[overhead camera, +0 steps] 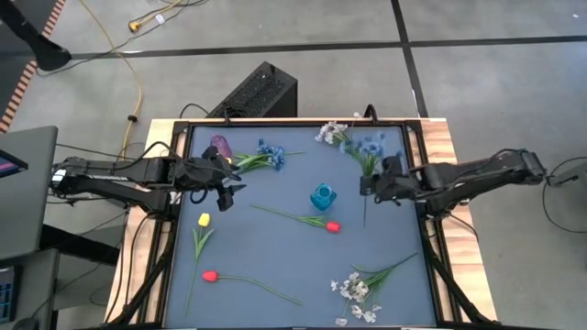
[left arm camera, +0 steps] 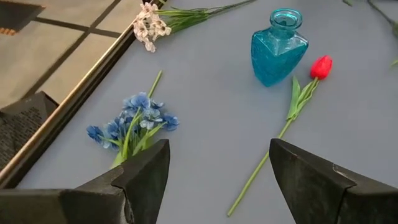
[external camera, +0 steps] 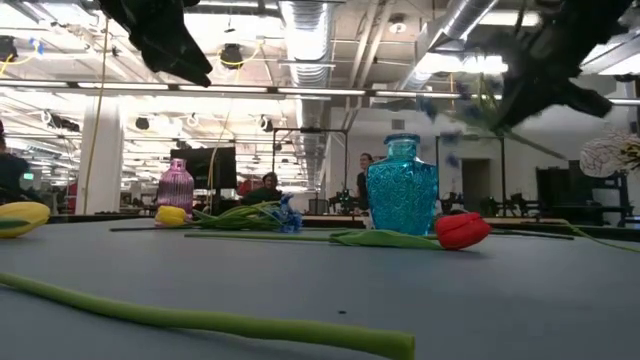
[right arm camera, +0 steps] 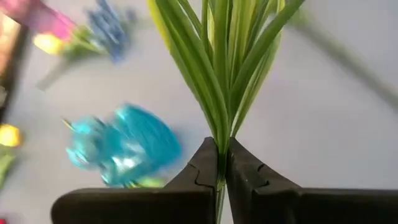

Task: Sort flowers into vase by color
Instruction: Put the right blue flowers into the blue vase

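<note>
Right gripper: fingers pinched on the green stem of a blue sprig, which is lifted above the desk's right side; leaves fan out just past the fingertips.
Left gripper: fingers spread wide, empty, above the desk's left side; a second blue sprig lies on the desk just beyond the left finger.
Teal vase: upright near desk centre, between the two grippers.
Purple vase: far left corner area.
Red tulip: flat beside the teal vase.
Desk: also carries a yellow bud, another red tulip and white bunches.
</note>
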